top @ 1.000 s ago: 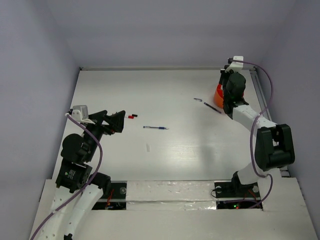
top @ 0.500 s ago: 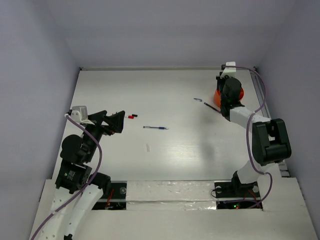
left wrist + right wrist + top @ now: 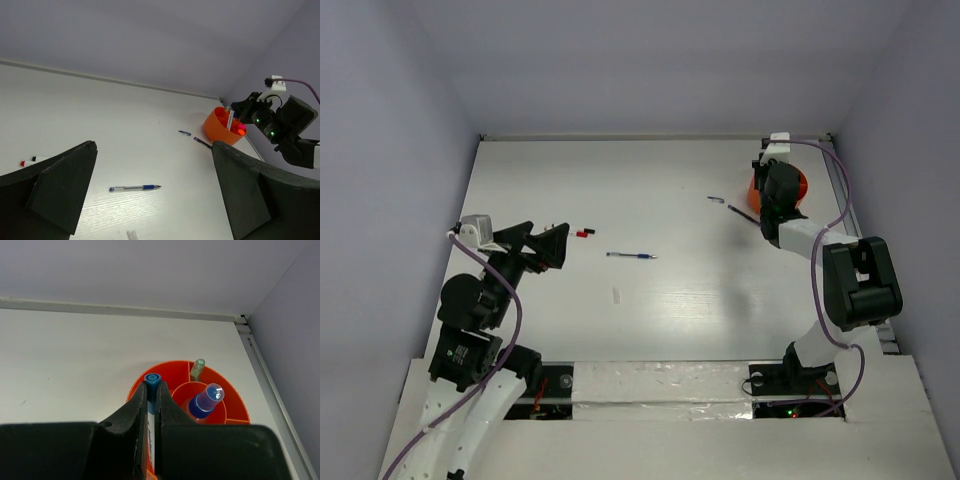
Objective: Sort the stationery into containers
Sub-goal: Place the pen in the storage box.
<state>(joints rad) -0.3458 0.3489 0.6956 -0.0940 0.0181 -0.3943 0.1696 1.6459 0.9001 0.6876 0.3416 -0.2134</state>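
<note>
The round orange cup (image 3: 227, 395) with inner dividers stands at the far right (image 3: 792, 184); it also shows in the left wrist view (image 3: 216, 129). It holds a blue-capped clear bottle (image 3: 207, 399) and a green piece (image 3: 198, 368). My right gripper (image 3: 151, 390) is shut on a blue-capped white pen (image 3: 152, 380), held upright over the cup's left compartment. A blue pen (image 3: 630, 256) lies mid-table, also in the left wrist view (image 3: 135, 188). A dark pen (image 3: 744, 215) and a small blue piece (image 3: 716, 199) lie left of the cup. My left gripper (image 3: 548, 243) is open and empty.
A red-capped and a black-capped marker (image 3: 584, 233) lie just right of my left gripper. A small clear cap (image 3: 616, 295) lies near the table's front. A metal rail (image 3: 270, 385) runs along the right wall behind the cup.
My right gripper has moved down over the cup, carrying the blue-capped pen. The left arm has shifted only slightly.
</note>
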